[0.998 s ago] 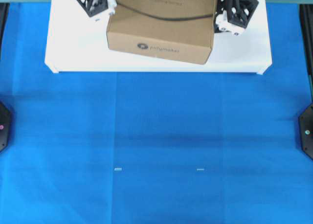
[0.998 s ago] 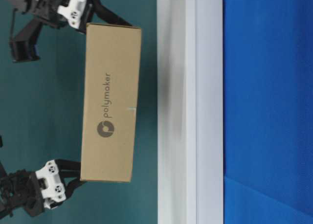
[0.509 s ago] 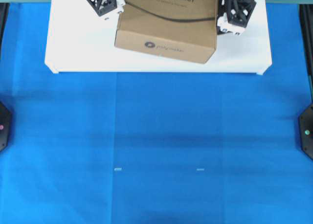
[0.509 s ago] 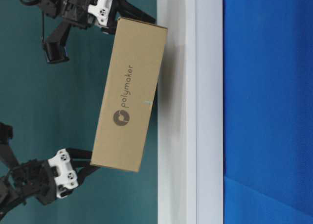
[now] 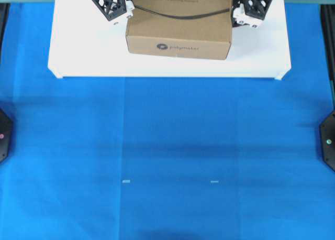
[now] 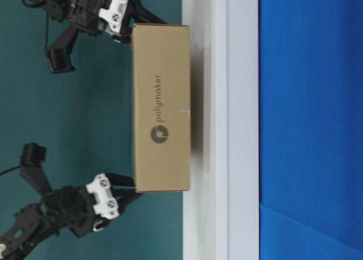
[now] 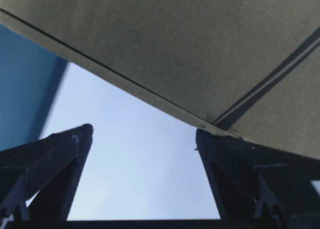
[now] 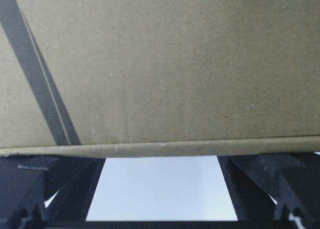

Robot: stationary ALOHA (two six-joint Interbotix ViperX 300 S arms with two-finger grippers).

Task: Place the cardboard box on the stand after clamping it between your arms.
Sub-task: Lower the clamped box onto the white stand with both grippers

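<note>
Pressing from either side with jaws spread wide, the left gripper [image 5: 127, 9] and right gripper [image 5: 234, 15] flanked the cardboard box [image 5: 179, 28] at the frame's top centre. "polymaker" showed on its top and front. The brown box was held just over the smooth white stand [image 5: 84, 54], above blue cloth [image 5: 167, 156].

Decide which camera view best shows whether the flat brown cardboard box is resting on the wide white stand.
The table-level view: the flat brown cardboard box shows side-on, its lower face a little above the wide white stand. The overhead view shows only its top and front over the stand; both wrist views show close-up cardboard between open fingers.
</note>
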